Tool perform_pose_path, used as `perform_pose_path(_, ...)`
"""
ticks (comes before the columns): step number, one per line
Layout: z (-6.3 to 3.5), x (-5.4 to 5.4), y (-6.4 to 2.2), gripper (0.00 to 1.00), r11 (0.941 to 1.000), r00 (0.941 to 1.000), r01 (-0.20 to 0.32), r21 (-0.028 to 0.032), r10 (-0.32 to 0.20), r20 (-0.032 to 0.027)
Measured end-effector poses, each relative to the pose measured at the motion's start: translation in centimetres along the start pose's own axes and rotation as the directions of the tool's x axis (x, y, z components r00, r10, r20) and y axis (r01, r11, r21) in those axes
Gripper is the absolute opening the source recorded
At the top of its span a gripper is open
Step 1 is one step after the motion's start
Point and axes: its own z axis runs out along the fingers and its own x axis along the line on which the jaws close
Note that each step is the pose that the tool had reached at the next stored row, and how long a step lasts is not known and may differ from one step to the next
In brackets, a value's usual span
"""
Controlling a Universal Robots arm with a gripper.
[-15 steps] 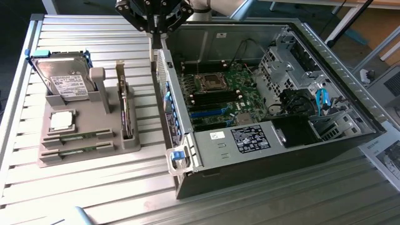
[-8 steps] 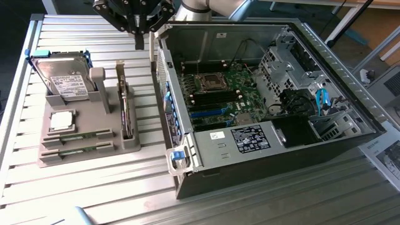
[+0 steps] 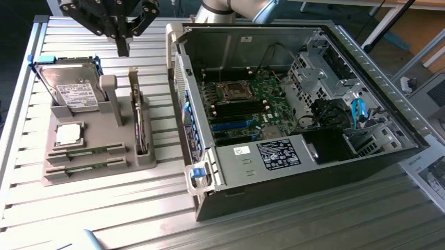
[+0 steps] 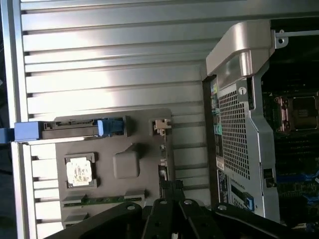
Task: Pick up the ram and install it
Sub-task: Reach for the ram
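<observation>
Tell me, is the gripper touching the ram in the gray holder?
Apart. The exterior view shows the gripper up by the hard drive, while the ram lies in its slot at the opposite end of the holder, well clear.

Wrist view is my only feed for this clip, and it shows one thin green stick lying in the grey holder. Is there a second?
Observer: Yes. One thin green ram stick and a second ram stick lie side by side in the grey moulded holder.
Operator: Is the pincer carrying anything?
Observer: No. The black pincer hangs above the table by the silver hard drive, touching nothing.
Operator: What lies deeper inside the open black computer case?
Observer: A blue cable runs among dark parts towards the exterior view's right.
</observation>
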Motion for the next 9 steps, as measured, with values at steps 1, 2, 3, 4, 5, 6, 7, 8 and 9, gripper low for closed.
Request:
perform_pose_path(1,-0.02,0.4,-0.04,0.1,1.0,1.0,0.0,0.0,0.0,0.0004)
perform_pose_path(2,-0.03,0.9,-0.07,0.1,1.0,1.0,0.0,-0.0001,0.0,0.0009)
perform_pose_path(3,-0.04,1.3,-0.1,0.1,1.0,1.0,0.0,-0.0001,0.0,0.0013)
perform_pose_path(4,-0.06,1.8,-0.14,0.1,1.0,1.0,0.0,-0.0002,0.0,0.0018)
perform_pose_path(5,-0.09,2.4,-0.19,0.1,1.0,1.0,0.0,-0.0001,0.0,0.0022)
perform_pose_path(6,-0.1,2.9,-0.23,0.1,1.0,1.0,0.0,-0.0002,0.0,0.0026)
perform_pose_path(7,-0.13,3.8,-0.3,0.1,1.0,1.0,0.0,-0.0004,0.0,0.0035)
perform_pose_path(8,-0.17,4.7,-0.37,0.1,1.0,1.0,0.0,-0.0003,0.0,0.004)
perform_pose_path(9,-0.18,5.4,-0.43,0.1,1.0,1.0,0.0,-0.0005,0.0,0.0046)
